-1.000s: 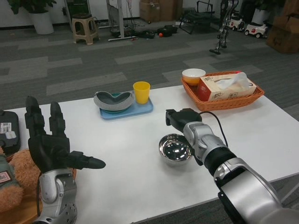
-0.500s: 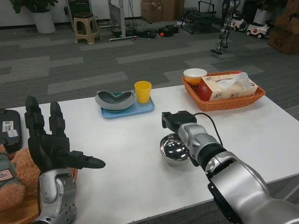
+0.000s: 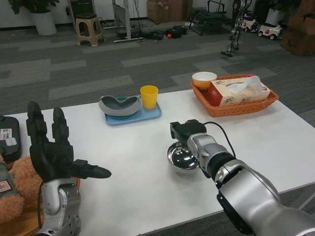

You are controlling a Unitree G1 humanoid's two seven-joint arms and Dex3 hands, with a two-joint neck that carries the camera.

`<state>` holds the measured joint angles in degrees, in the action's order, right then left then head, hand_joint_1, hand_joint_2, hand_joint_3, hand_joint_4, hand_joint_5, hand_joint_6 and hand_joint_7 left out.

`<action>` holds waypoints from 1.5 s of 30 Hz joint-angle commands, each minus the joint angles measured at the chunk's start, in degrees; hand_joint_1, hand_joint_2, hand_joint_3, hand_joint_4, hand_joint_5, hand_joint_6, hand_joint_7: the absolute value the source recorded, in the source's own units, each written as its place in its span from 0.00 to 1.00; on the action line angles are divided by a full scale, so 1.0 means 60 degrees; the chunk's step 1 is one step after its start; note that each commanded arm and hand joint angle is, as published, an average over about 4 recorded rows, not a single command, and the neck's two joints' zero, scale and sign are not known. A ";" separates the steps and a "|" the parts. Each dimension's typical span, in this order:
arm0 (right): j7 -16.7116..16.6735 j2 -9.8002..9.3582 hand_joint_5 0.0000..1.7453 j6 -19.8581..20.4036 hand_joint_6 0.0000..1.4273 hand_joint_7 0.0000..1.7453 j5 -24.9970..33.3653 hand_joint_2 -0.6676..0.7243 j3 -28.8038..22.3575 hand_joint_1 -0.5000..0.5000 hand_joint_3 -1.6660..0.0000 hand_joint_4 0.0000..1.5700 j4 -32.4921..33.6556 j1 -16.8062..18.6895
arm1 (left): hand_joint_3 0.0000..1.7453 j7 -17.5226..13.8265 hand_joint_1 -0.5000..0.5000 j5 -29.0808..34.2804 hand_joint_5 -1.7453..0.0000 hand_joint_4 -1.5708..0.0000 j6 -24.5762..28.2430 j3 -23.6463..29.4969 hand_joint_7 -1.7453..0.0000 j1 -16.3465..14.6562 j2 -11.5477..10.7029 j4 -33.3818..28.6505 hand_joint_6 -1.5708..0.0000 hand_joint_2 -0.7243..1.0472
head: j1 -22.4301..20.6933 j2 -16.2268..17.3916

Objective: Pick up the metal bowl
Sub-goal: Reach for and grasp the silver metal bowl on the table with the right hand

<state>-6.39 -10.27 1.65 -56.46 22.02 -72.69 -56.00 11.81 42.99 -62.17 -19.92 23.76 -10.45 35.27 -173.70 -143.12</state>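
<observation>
On the table [image 3: 275, 142] your right hand [image 3: 183, 132] sat at the far rim of the bowl [image 3: 182, 157], near the middle; you couldn't tell whether its fingers had closed. A shallow hold risked the slick bowl sliding or tipping. Your left hand [image 3: 51, 152] waited, fingers spread.

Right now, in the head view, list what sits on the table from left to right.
Left hand → blue tray with grey dish → yellow cup → metal bowl with right hand over it → wicker basket holding tissue box.
</observation>
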 commanded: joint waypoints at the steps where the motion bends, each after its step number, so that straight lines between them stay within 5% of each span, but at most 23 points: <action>1: -0.0260 0.0085 0.06 0.0041 0.00 0.68 0.0042 1.00 0.0051 0.04 1.00 0.00 -0.0256 -0.0334 | 0.00 0.0038 0.02 0.0013 1.00 1.00 -0.0024 0.0003 1.00 -0.0012 -0.0068 0.0003 1.00 0.00 | 0.0009 -0.0002; 45: -0.0897 0.0342 0.06 0.0048 0.00 0.68 0.1001 1.00 0.1406 0.04 1.00 0.00 -0.1281 -0.0437 | 0.00 0.0038 0.02 0.0013 1.00 1.00 -0.0024 -0.0049 1.00 0.0002 -0.0031 -0.0019 1.00 0.00 | 0.0007 0.0038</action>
<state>-11.71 -8.26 2.01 -50.90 30.19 -79.40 -57.42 11.81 42.99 -62.17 -20.44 23.77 -10.36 35.31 -173.65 -142.86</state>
